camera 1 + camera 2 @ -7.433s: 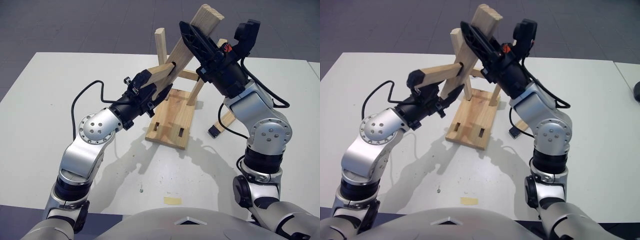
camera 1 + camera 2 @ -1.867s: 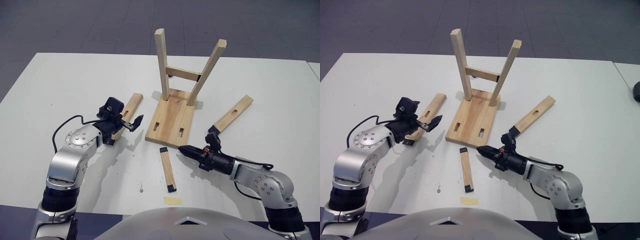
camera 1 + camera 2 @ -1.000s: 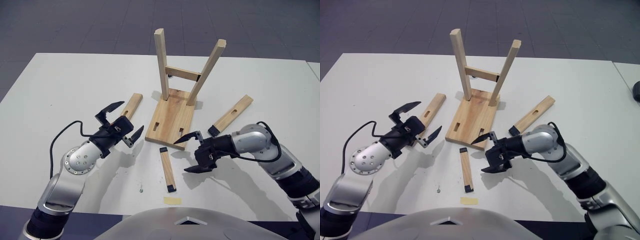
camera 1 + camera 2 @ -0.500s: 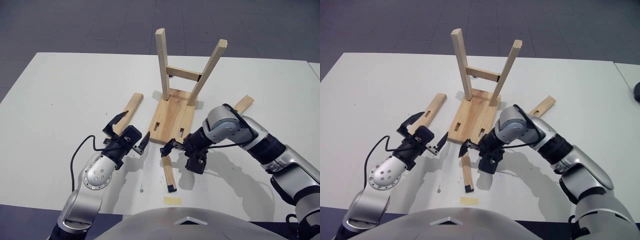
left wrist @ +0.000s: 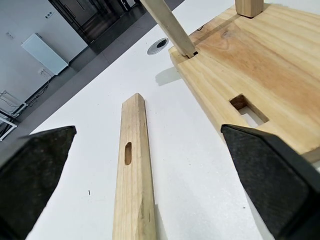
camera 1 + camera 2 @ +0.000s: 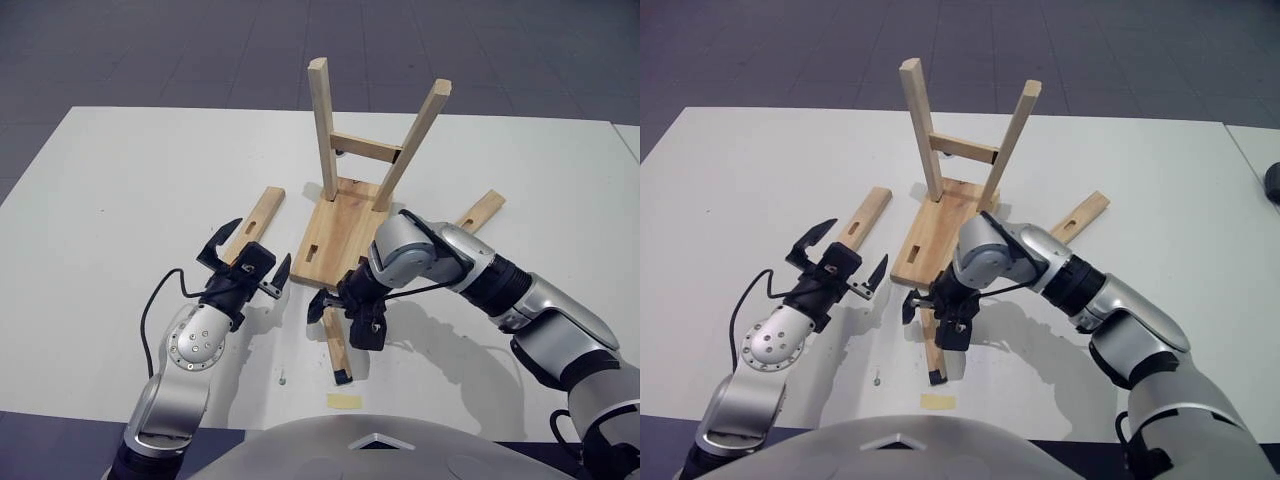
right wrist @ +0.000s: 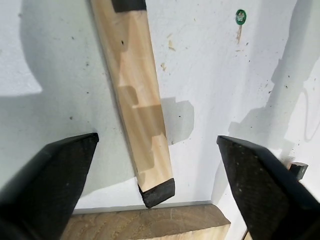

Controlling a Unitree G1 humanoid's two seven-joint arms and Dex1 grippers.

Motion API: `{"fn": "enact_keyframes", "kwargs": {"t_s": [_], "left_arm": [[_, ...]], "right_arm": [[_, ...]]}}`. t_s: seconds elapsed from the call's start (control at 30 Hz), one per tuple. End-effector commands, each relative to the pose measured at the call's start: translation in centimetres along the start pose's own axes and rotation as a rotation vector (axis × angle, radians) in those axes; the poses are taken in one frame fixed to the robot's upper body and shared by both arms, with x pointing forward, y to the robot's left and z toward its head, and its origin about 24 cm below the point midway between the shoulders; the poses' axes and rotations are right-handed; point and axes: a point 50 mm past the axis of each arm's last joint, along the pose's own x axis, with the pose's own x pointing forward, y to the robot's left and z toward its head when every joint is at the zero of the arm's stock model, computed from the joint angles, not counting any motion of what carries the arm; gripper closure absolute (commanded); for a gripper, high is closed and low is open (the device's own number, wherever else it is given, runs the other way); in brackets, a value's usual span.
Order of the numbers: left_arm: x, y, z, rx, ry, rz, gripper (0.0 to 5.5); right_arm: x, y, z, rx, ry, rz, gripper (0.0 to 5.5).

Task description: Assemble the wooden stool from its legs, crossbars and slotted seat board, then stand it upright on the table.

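White bench (image 6: 120, 170) carries a short crossbar (image 6: 337, 350), likely light and rigid, under the spread right pincer (image 6: 342, 308), best pinched mid-length across its narrow sides; left pincer (image 6: 254, 250) gapes too.

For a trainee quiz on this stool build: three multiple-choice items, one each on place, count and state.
1. Loose crossbar lies: A) on the table before the seat board; B) atop it; C) against a leg.
2. Legs standing in the board: A) none; B) two; C) four.
3. Right hand: A) shut on a leg; B) open over the loose crossbar; C) resting on the board.
1A, flat on the table; 2B, two rise from it; 3B, fingers spread either side.
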Motion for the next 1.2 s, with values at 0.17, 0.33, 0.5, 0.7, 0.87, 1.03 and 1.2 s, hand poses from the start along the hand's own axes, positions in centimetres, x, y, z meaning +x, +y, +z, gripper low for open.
{"fn": "enact_keyframes", "kwargs": {"t_s": [0.17, 0.33, 0.5, 0.7, 0.87, 1.03, 1.2], "left_arm": [[0.3, -0.6, 0.1, -0.013, 0.021, 0.022, 0.1], [0.2, -1.3, 0.2, -0.034, 0.026, 0.032, 0.1], [-0.2, -1.7, 0.0, -0.051, 0.047, 0.051, 0.1], [-0.1, -2.1, 0.0, -0.067, 0.049, 0.061, 0.1], [0.2, -1.9, 0.1, -0.068, 0.042, 0.058, 0.1], [0.4, -1.7, 0.1, -0.062, 0.037, 0.048, 0.1], [0.3, -1.9, -0.1, -0.062, 0.042, 0.047, 0.1]], "right_arm": [[2.3, 1.9, 0.2, 0.042, -0.007, 0.148, 2.5], [2.4, 2.8, 0.0, 0.066, -0.006, 0.193, 3.23], [1.9, 4.1, -0.4, 0.097, 0.008, 0.229, 3.99], [1.5, 3.5, -0.1, 0.086, 0.005, 0.15, 4.14], [1.2, 2.3, -0.4, 0.083, 0.017, 0.121, 3.37], [2.0, 2.4, -0.8, 0.111, 0.021, 0.112, 2.65], [2.8, 2.1, -0.6, 0.091, 0.006, 0.149, 1.98]]}}
